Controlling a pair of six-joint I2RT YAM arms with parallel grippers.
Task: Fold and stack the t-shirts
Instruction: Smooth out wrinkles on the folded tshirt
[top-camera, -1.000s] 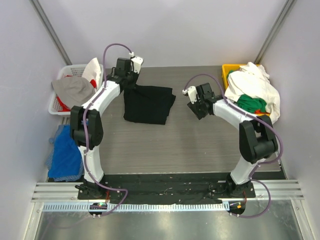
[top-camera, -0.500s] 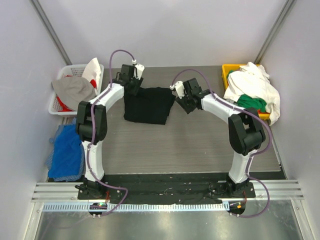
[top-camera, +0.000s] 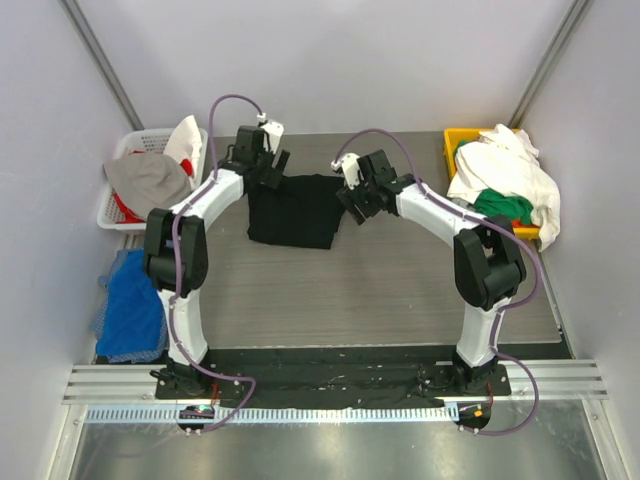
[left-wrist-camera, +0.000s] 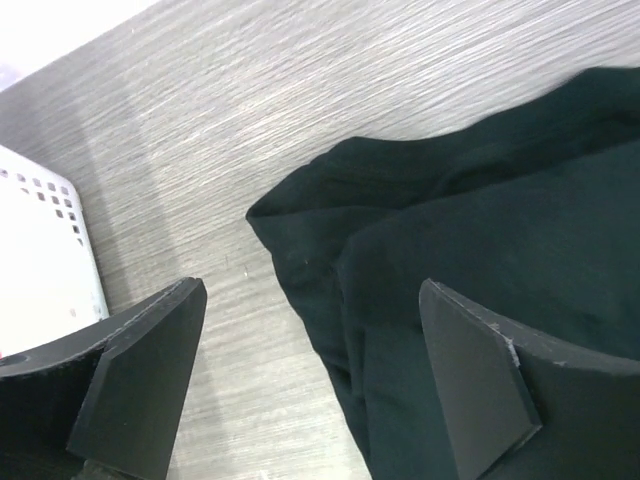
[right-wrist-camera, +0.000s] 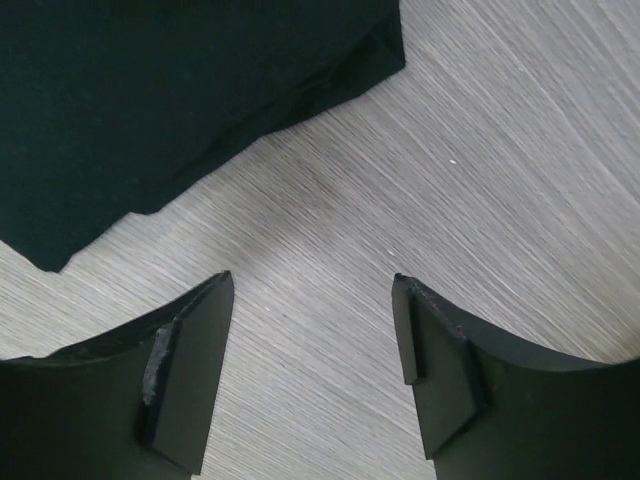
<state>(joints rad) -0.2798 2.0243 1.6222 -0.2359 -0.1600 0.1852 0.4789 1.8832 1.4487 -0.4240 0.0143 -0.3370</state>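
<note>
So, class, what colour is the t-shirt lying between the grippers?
Plain black t-shirt; top external view shows it best.

We are seeing the folded t-shirt (top-camera: 292, 210) lying on the worktop (top-camera: 380, 290) toward its far middle. The left fingers (left-wrist-camera: 140, 380) are hovering over the shirt's far-left corner, and the right fingers (right-wrist-camera: 185, 370) just beside its right edge. A basket (top-camera: 108, 212) is sitting far left, a bin (top-camera: 455, 142) far right.

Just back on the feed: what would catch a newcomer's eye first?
The folded black t-shirt lying mid-table at the back, with both open grippers at it: left gripper over its far-left corner, right gripper just off its right edge. Next, the white-and-green shirt heap overflowing the yellow bin at back right.
</note>
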